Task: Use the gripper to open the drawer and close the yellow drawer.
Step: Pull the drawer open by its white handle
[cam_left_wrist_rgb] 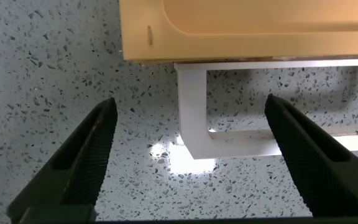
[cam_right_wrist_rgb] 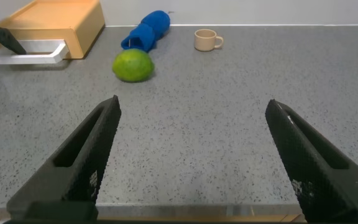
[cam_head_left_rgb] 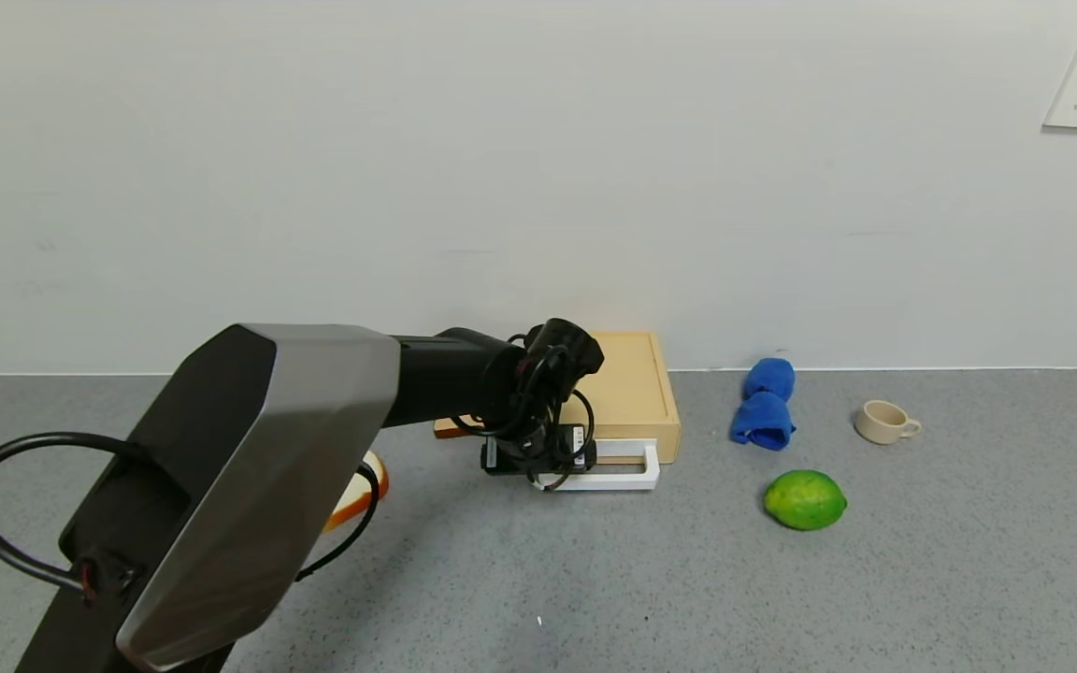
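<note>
Drawer (cam_head_left_rgb: 634,388): flat pale-yellow box w/ matching tray, at back of the grey table (cam_head_left_rgb: 875,579) against the wall; front face and white loop handle (cam_head_left_rgb: 615,478) point toward the robot, handle's long axis runs left-right. Tray looks pushed in. Left gripper (cam_left_wrist_rgb: 191,158) hovers over handle's left end, jaws wide, one finger each side of the corner, not touching. Right gripper (cam_right_wrist_rgb: 191,155) well above bare table, well apart from drawer, jaws wide too.
</note>
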Controlling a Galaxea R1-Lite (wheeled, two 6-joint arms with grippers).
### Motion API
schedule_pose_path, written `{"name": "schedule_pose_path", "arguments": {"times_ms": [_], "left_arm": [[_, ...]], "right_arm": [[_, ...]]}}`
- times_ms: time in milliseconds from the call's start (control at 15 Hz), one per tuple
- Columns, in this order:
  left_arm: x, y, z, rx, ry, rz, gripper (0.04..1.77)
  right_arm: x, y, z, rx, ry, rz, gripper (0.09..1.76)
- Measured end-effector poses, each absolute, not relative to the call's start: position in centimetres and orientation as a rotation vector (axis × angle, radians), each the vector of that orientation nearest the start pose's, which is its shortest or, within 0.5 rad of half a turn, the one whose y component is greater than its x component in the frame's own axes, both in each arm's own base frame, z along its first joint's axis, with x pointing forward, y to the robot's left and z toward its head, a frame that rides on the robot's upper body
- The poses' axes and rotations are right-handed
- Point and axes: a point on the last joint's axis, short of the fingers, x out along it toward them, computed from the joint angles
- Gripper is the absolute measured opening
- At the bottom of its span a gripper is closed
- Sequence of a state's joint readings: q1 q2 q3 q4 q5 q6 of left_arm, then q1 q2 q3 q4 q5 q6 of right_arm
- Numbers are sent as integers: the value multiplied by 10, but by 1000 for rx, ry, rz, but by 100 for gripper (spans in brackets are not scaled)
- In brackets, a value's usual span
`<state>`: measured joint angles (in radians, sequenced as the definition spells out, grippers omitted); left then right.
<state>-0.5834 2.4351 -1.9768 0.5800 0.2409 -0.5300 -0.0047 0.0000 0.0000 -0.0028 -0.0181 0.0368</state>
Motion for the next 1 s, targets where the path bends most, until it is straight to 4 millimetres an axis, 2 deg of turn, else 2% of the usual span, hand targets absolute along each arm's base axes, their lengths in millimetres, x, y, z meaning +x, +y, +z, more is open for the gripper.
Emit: {"name": "schedule_pose_path", "arguments": {"times_ms": [533,1000], "left_arm": [[394,-255,89,-57,1030,-41,172],[377,-256,91,-6,1127,-24,172]], "right_arm": [[-23,0,76,37,-3,-23,171],[-23,0,76,37,-3,-23,171]]}}
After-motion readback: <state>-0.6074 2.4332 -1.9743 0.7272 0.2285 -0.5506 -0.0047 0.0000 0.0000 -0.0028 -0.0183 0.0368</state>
